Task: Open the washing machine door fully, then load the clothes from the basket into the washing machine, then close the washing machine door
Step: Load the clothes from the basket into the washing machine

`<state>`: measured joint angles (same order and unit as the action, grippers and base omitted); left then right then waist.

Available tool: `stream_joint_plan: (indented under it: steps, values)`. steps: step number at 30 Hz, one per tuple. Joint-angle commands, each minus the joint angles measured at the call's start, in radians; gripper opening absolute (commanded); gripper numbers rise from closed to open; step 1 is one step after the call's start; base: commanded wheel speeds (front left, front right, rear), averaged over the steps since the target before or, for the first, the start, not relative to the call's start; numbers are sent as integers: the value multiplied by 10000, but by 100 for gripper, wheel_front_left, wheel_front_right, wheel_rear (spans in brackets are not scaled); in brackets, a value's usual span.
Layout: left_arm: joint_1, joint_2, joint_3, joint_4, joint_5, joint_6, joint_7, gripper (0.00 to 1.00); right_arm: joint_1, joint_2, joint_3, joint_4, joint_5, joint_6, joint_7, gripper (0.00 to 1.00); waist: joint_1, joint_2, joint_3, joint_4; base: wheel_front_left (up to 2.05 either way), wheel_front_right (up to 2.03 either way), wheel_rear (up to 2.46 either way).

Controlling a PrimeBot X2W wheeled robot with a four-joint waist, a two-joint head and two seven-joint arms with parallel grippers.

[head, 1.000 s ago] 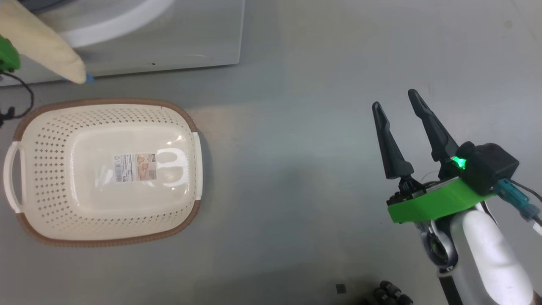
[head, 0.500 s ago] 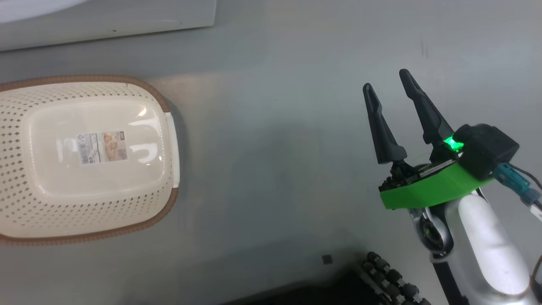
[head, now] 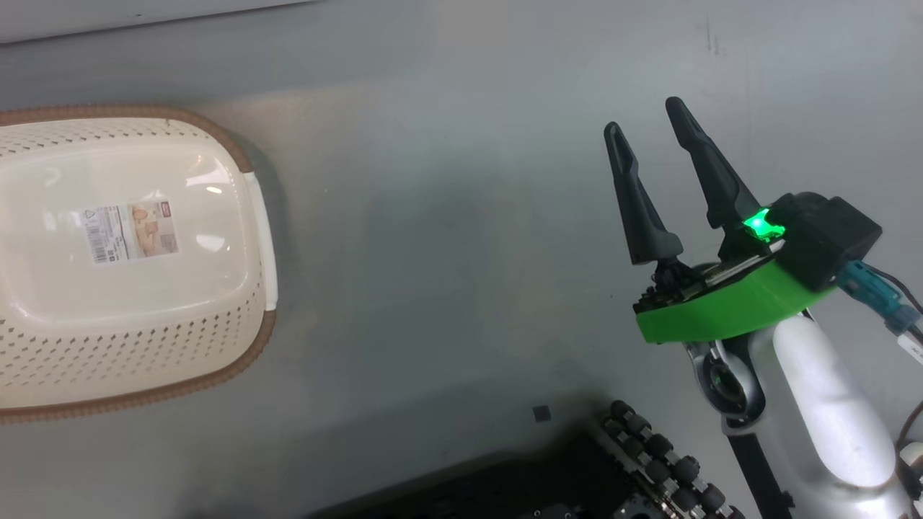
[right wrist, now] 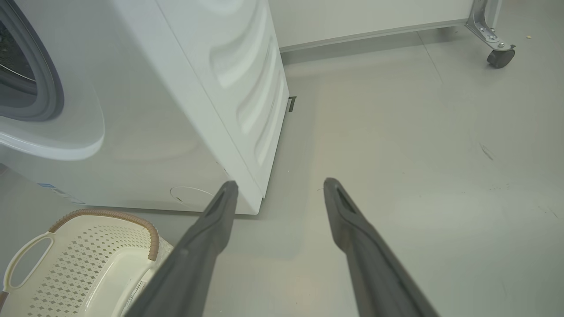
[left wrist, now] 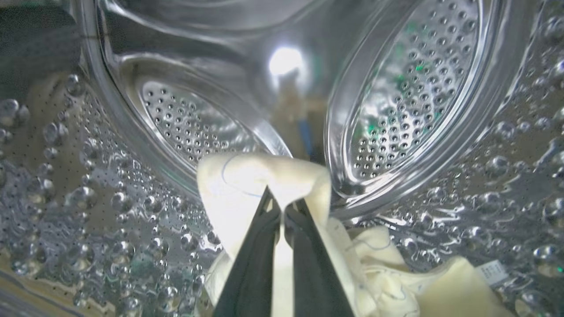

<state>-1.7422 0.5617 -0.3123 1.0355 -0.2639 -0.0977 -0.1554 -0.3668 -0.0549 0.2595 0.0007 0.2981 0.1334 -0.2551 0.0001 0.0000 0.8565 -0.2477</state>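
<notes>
The left gripper (left wrist: 282,206) is reaching into the steel drum (left wrist: 414,88) of the washing machine (right wrist: 198,88); its two dark fingers are pressing together on a fold of the clothes (left wrist: 246,176) — pale yellow fabric with a faint printed outline — and the pinched fold is bulging up just past the fingertips. The yellow fabric is also lying crumpled on the perforated drum wall at the lower right of the left wrist view; a small white tag (left wrist: 492,270) is showing at its edge.

The right gripper (head: 644,119) is hanging above the grey floor (head: 447,216) with its fingers standing wide apart, holding nothing; a green light is glowing at its base. In the right wrist view those fingers are pointing toward the lower front corner of the machine, where a round service flap (right wrist: 191,196) and a small blue label (right wrist: 46,186) are showing on the white front panel; the grey gasket (right wrist: 50,92) is curving in at the left edge.

The basket (head: 144,339) is sitting on the floor just in front of the machine — well apart from the right gripper, on the robot's left; its label sticker (head: 130,231) is showing on the glossy cream bottom. A black caster (right wrist: 500,57) is standing on the floor beyond the machine.
</notes>
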Motion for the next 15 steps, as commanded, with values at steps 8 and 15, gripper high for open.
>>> stream_joint_plan:
  steps: [8, 15]
  values:
    - [-932, 386, -428, 622, 56, -234, 672, 0, 88, 46, 360, -274, 62, -27, -67, 100, -1, 0, 385, -129, 0, 0, 0]
    - [-1448, 319, -729, 1149, 19, -292, 886, 0, 48, 46, 393, -259, 76, -27, -67, 100, -1, 0, 563, -225, 0, 0, 0]
